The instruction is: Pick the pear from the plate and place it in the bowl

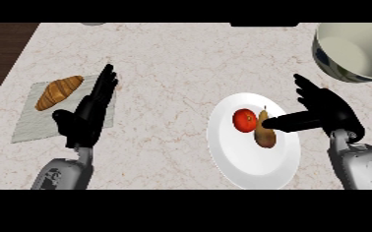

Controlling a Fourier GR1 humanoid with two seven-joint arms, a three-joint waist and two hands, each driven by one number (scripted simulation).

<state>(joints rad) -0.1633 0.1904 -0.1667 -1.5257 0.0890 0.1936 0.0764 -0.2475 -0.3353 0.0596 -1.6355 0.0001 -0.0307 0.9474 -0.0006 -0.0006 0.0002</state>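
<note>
Now: grasp step | right robot hand (327,113) open, thumb at pear (266,134), fingers uncurled | pear on plate (247,164) just left of hand, tomato (245,120) beyond | next: close round pear, lift, carry to bowl (343,54) ahead of fingertips

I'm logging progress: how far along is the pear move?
Nothing is finished: the pear lies on the plate beside a tomato. In hand: the right hand is open at the plate's right rim, thumb at the pear. Left: grasping it, lifting it and setting it in the bowl at the upper right.
</note>
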